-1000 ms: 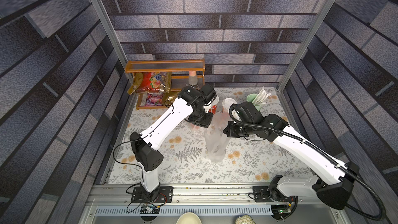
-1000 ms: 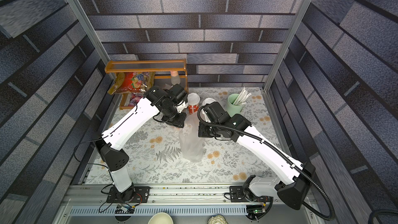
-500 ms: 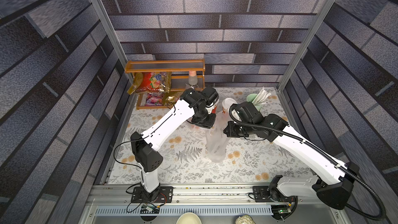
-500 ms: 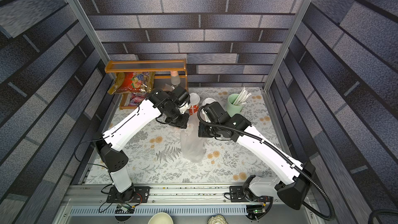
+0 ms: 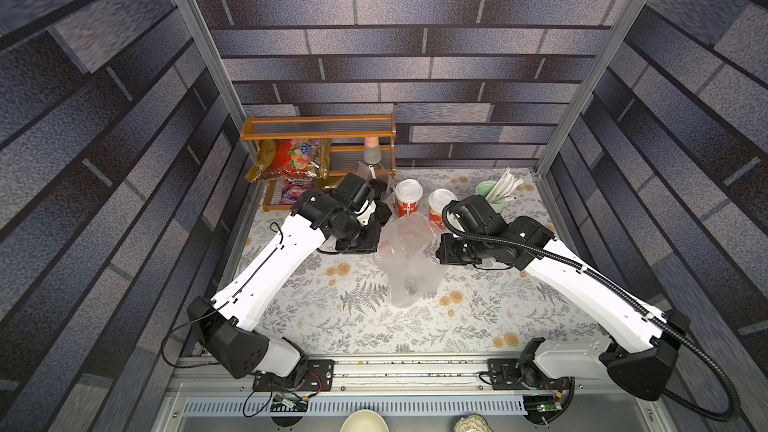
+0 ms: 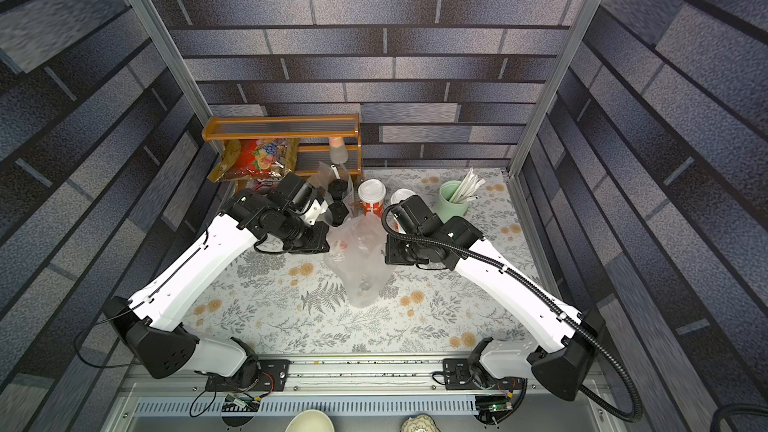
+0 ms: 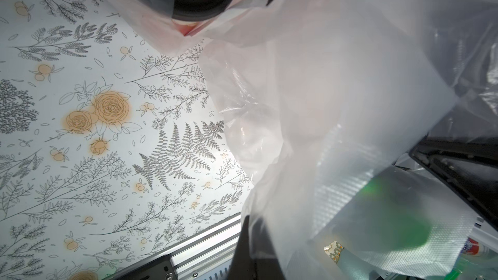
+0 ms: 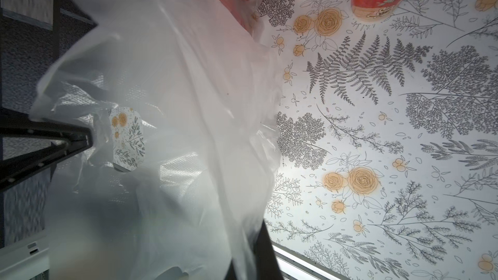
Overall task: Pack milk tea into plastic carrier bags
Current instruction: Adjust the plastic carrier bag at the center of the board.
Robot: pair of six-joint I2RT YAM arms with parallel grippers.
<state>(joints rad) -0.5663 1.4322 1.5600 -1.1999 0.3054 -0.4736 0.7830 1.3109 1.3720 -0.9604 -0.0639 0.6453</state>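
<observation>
The left gripper [image 5: 380,238] is closed on the 9 o'clock edge of a thin, clear, crinkly plastic carrier bag [image 5: 409,261]. The right gripper [image 5: 435,248] is closed on its 3 o'clock edge. In both wrist views the film drapes over the black fingers [image 8: 54,133].

In both top views the bag's long axis runs from 12 to 6 o'clock at the middle of the table. Its mouth, raised between the grippers, points to 12, and its closed end lies on the cloth toward 6.

Just beyond the mouth stand two tall red paper cups with white lids [image 5: 408,194], upright and side by side. Two red cups with black lids [image 6: 340,189] stand at 11 o'clock, behind the left wrist, with more clear film about them.

A pale green cup of white straws [image 5: 486,192] sits at 1 o'clock. An orange-brown wooden rack [image 5: 320,135] holding colourful foil snack packets [image 5: 291,157] sits at 11, against the back wall.

The table wears a white cloth printed with grey ferns and orange flowers [image 5: 353,326]. Grey brick-pattern panels [image 5: 415,56] close in three sides.

The left arm rises from the rail at 7 o'clock and the right arm from 5. Both slant inward, with their wrists turned to face each other across the bag.
</observation>
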